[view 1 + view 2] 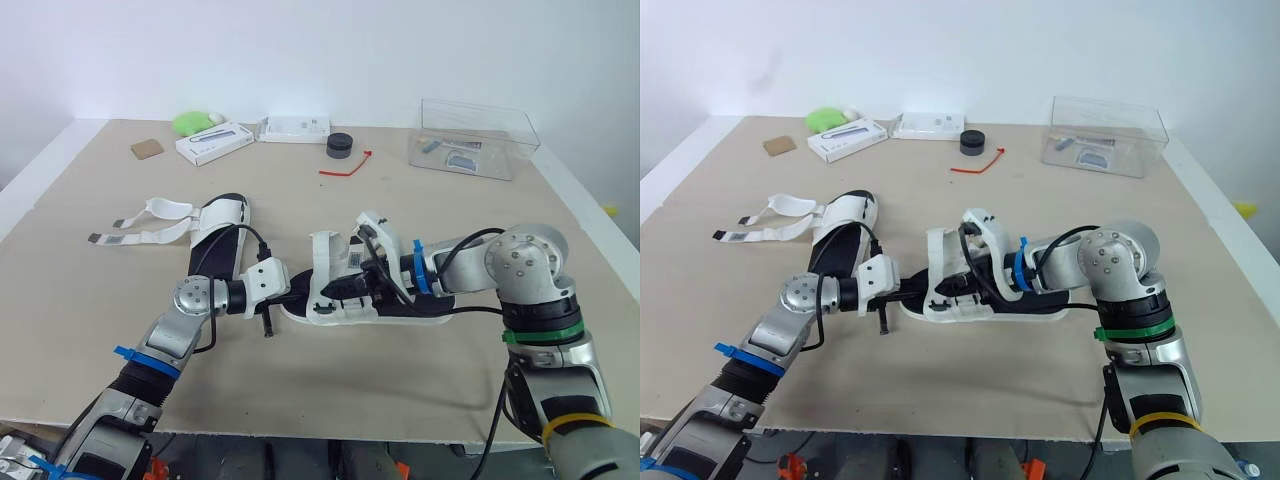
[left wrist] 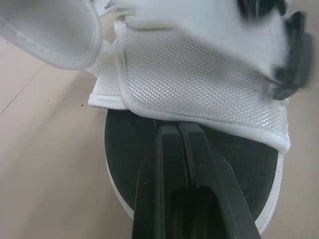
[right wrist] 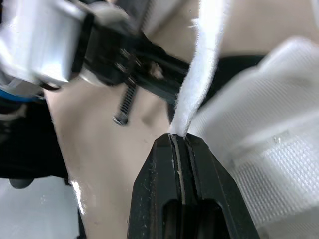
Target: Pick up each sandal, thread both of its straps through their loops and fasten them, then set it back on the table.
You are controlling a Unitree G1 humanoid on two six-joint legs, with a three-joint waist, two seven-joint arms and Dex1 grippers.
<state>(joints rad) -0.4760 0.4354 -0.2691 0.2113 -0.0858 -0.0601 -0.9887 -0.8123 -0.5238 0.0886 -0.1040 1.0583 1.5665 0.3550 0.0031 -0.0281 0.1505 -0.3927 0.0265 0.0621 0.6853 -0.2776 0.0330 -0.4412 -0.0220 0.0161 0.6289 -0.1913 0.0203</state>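
Two sandals: near sandal (image 1: 345, 303) at both grippers, far sandal (image 1: 222, 236) apart.
Right wrist view: right gripper (image 3: 178, 137) pinches one strap (image 3: 200, 74).
Left wrist view: left gripper (image 2: 176, 127) closed, empty, at insole (image 2: 124, 147).

Showed silver-grey metal along the left arm (image 1: 190, 300) and right arm (image 1: 525, 265), with round joint housings dotted with small screws; wore blue tape (image 1: 135, 357) on the left forearm, a green band (image 1: 540, 333) and a yellow band (image 1: 568, 422) on the right; trailed thin black cables (image 1: 465, 240); ended in matte black fingers (image 2: 149, 199).
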